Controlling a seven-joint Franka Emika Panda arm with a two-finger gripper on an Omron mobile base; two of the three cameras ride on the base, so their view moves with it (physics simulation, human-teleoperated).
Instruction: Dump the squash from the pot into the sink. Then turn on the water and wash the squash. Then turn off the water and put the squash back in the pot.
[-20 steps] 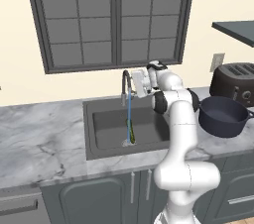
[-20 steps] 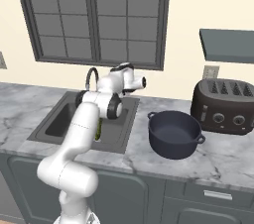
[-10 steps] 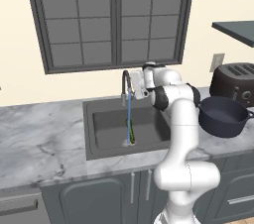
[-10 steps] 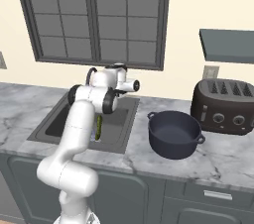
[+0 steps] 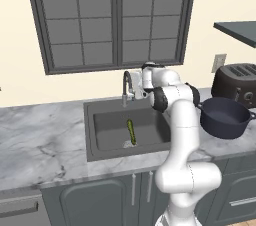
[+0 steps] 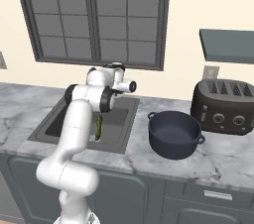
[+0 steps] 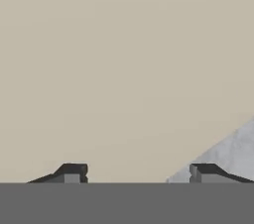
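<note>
Small slim green squash (image 5: pixel 131 132), slightly curved, lying lengthwise on the floor of the dark grey rectangular recessed sink (image 5: pixel 100 142), right of the basin's middle and just behind a small pale round drain (image 5: pixel 127 144) in the left base view; seen again in the right base view as a short green strip (image 6: pixel 99 127) just to the right of the white arm's forearm (image 6: pixel 79 119). Round dark navy-blue pot (image 5: pixel 223 116) with small side handles standing upright on the grey-veined marble counter (image 5: pixel 40 142) to the right of the sink, well apart from the squash, its inside showing nothing in the right base view (image 6: pixel 174 134). Black four-slot toaster (image 6: pixel 224 106) just behind and to the right of the pot, near a pale wall outlet (image 6: pixel 210 72). Curved metal gooseneck faucet (image 5: pixel 127 86) at the back rim of the sink, with the white hand of the arm close beside it on its right, under the dark-framed window (image 5: pixel 112 17). Two-finger gripper (image 7: pixel 138 173) seen in the hand view with its two small dark fingertips (image 7: pixel 71 172) standing well apart, spread, nothing between them; beyond them plain beige wall (image 7: pixel 124 59) and a corner of marble counter (image 7: pixel 233 151) at lower right. No stream of water visible at the spout in either base view. Grey cabinet doors (image 5: pixel 90 202) below the counter.
</note>
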